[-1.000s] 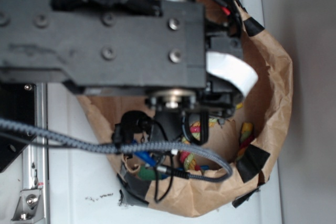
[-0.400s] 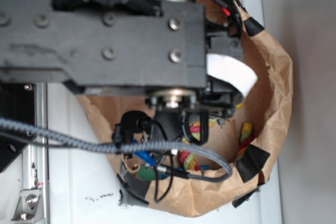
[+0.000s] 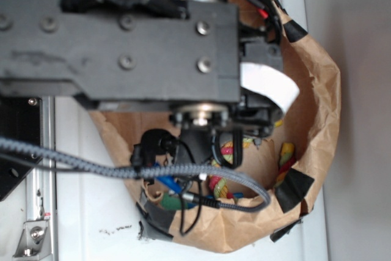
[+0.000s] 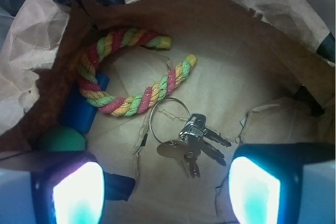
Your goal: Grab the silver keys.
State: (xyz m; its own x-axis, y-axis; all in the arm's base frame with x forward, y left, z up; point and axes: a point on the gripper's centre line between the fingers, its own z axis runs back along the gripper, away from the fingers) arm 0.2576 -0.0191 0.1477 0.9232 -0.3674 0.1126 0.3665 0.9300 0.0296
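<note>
A: Paper bag [image 4: 273, 3], rolled rim, is the container. Arm [image 3: 122, 35] hangs over it and blocks most of the exterior view. Gripper [image 4: 167, 192] is spread wide, its two lit fingers [image 4: 79, 195] at the bottom corners of the wrist view, holding nothing.

B: Contents, big to small?

A: Braided rope [image 4: 126, 100], red-yellow-green, curled ahead and to the left of the gripper. Blue block [image 4: 81, 111] and green ball [image 4: 62, 140] tucked beyond the left finger. Silver keys [image 4: 191, 140] lie flat on the bag floor, just ahead of the gap between the fingers, their wire ring touching the rope's lower curve.

B: Best approach?

A: My judgement: descend straight, centre on the clip where the keys bunch, close low against the paper. Avoid the thin ring; it would likely slip, and the rope could snag.
</note>
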